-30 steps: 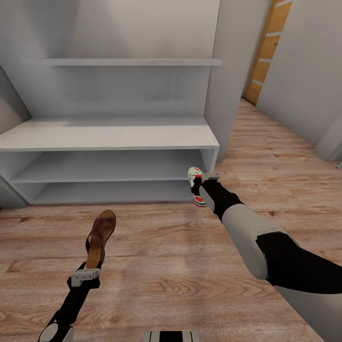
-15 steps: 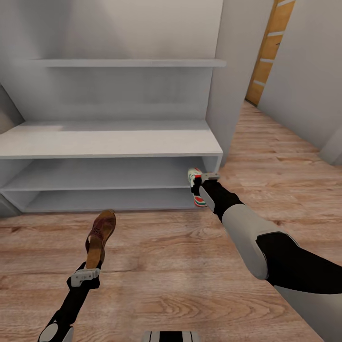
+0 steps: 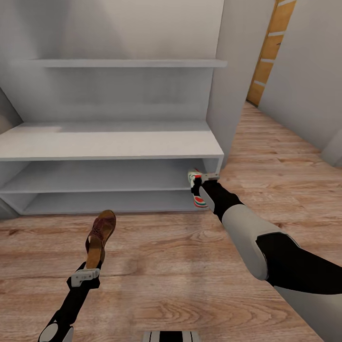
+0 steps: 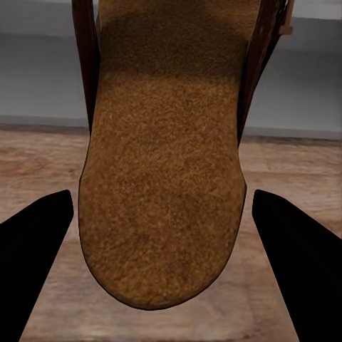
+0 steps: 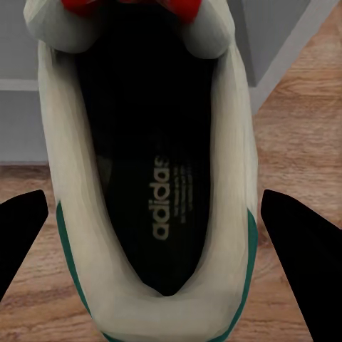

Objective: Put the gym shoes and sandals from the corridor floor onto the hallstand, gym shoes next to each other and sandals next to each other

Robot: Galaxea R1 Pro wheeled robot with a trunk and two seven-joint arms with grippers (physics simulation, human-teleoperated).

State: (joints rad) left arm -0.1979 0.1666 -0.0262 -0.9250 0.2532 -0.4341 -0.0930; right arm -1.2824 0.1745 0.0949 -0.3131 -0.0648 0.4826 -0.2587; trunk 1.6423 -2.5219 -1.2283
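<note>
One dark brown sandal (image 3: 100, 237) hangs toe-forward over the corridor floor (image 3: 166, 270), with my left gripper (image 3: 94, 262) shut on its heel end. In the left wrist view its tan footbed (image 4: 164, 142) lies between the dark fingers (image 4: 35, 246). My right gripper (image 3: 198, 186) is shut on a white gym shoe (image 3: 194, 176) with green and red trim, held at the right end of the hallstand (image 3: 109, 140), level with its lower compartments. The right wrist view looks into that shoe's dark inside (image 5: 142, 178). The other sandal and gym shoe are out of view.
A thin floating wall shelf (image 3: 118, 62) hangs above the hallstand. A grey wall corner (image 3: 232, 85) stands right of the rack. Beyond it the corridor runs to a wooden door (image 3: 266, 52). Open plank floor lies between me and the rack.
The whole view has shifted: the rack now sits slightly lower and nearer in the picture, so the camera has moved. Both arms hold the same poses with their shoes.
</note>
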